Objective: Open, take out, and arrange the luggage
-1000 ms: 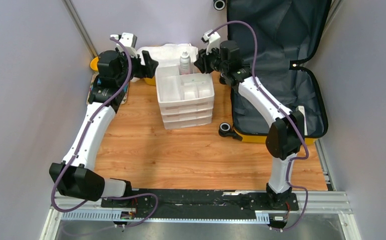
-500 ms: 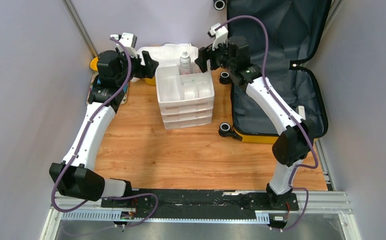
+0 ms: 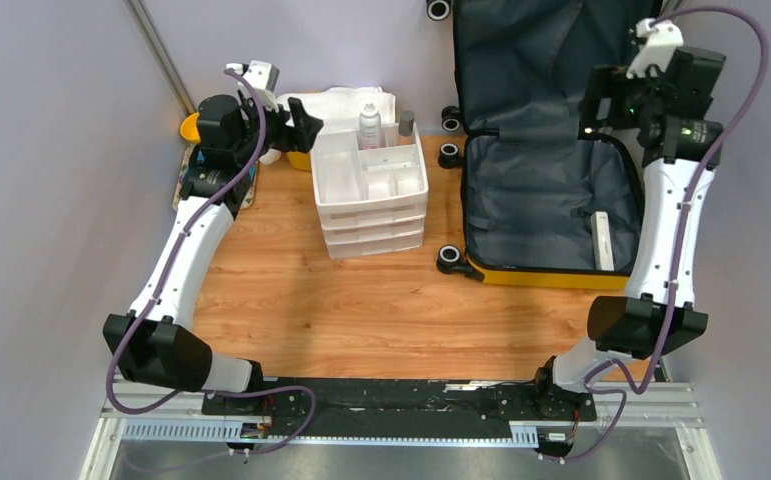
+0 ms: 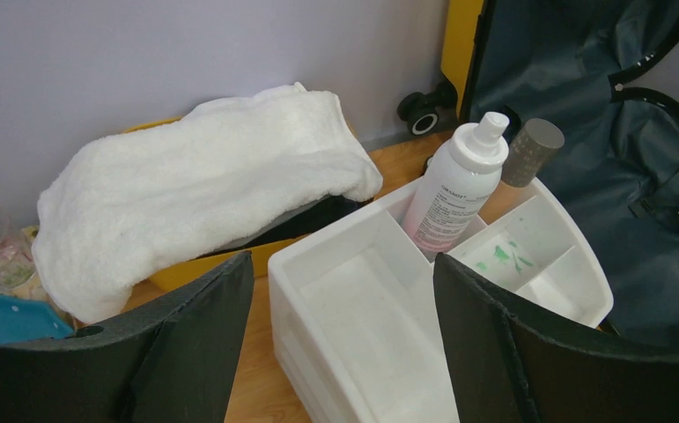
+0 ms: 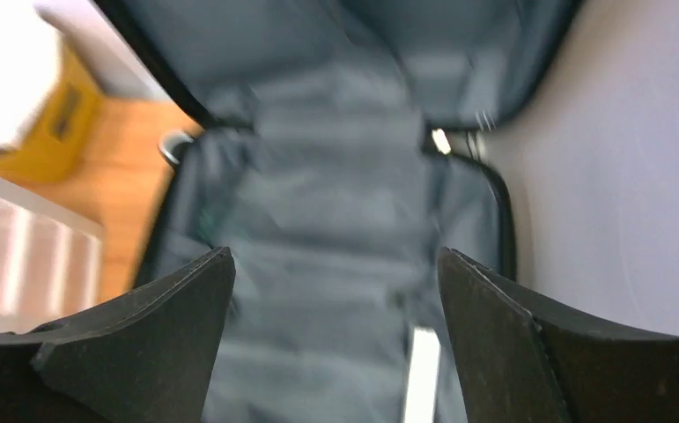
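Luggage: found open at the right side of the table, just right of the white drawer organiser. The lower half is laid flat, its yellow shell edge toward the arm bases and black wheels along its left side. The lid is stood up at the back. Dark grey lining is exposed in both halves. A flat white oblong item is seen lying in the lower half near the right edge.

Right gripper: held high over the far right part of the luggage, jaws spread wide, nothing between them. In the right wrist view the gripper is pointed down at the lining. That view is blurred, so the pale strip at the bottom is possibly the white item.

Left gripper: jaws spread wide, nothing gripped, positioned at the back left beside the organiser.

Noted past the left fingers: a white towel draped over a yellow tub. A white pump bottle and a grey-capped container are stood in the organiser's rear compartments.
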